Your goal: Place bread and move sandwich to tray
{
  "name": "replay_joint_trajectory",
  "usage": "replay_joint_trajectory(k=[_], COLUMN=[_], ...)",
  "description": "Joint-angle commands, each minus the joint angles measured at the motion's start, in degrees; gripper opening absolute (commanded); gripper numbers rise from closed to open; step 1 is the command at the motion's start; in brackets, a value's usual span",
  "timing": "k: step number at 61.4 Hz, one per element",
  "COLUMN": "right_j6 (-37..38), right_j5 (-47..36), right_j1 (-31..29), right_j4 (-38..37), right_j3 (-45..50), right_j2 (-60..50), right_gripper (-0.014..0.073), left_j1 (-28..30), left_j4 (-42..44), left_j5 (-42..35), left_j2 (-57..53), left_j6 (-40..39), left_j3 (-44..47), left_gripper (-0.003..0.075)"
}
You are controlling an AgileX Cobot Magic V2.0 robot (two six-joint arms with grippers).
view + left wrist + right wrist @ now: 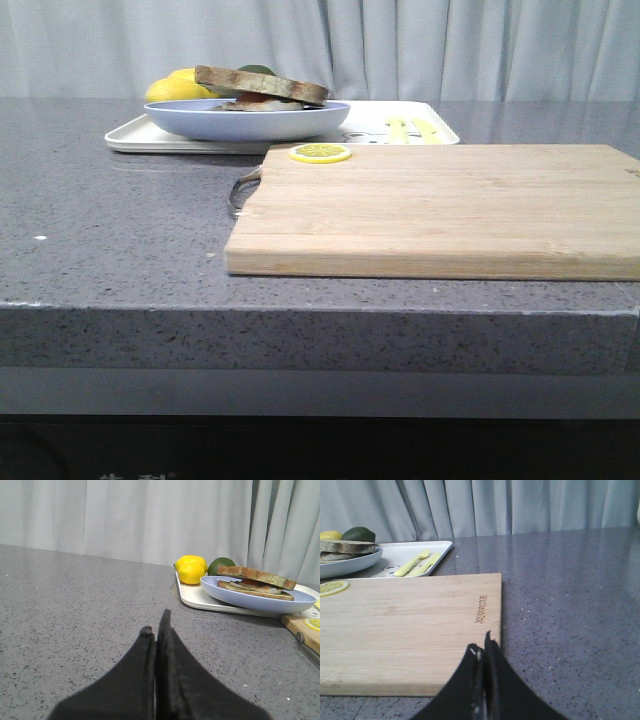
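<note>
I work at a staged kitchen counter: a speckled grey stone worktop [120,220] holds a wooden cutting board [440,205], with pale curtains [420,45] hanging behind it.

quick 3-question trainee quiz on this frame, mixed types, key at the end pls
1. True or false: the sandwich sits on the light-blue plate, and the plate rests on the white tray.
2. What lies at the far-left corner of the cutting board? A) lemon slice B) fork C) avocado
3. Fill in: both the left gripper and the right gripper are ____ and hold nothing.

Key: 1 true; 2 A, the lemon slice; 3 shut.
</note>
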Motion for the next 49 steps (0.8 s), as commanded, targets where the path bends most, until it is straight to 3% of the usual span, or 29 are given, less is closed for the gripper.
replay_joint_trajectory(k=[1,7,49], right_j6=[4.81,10.88,10.82], right_j5=[-6.32,-6.86,-6.97], right_j1=[-0.35,-0.35,-0.35], right_j4=[-6.77,-9.94,-9.94], right_j3=[-0.16,-0.16,-0.16], right_j2=[-1.06,-1.06,-1.06], right_gripper=[-0.0069,-0.0069,-0.0069], left_j1=[0.09,0.09,0.09], left_j4=[0.10,0.10,0.10], left_j5=[-4.54,-4.54,-4.54], left_j2=[-1.25,-1.25,-1.25], left_j6=[-0.48,-0.48,-0.48], left_j3=[0.04,0.04,0.04], left_gripper=[-0.0020,-0.0020,-0.0020])
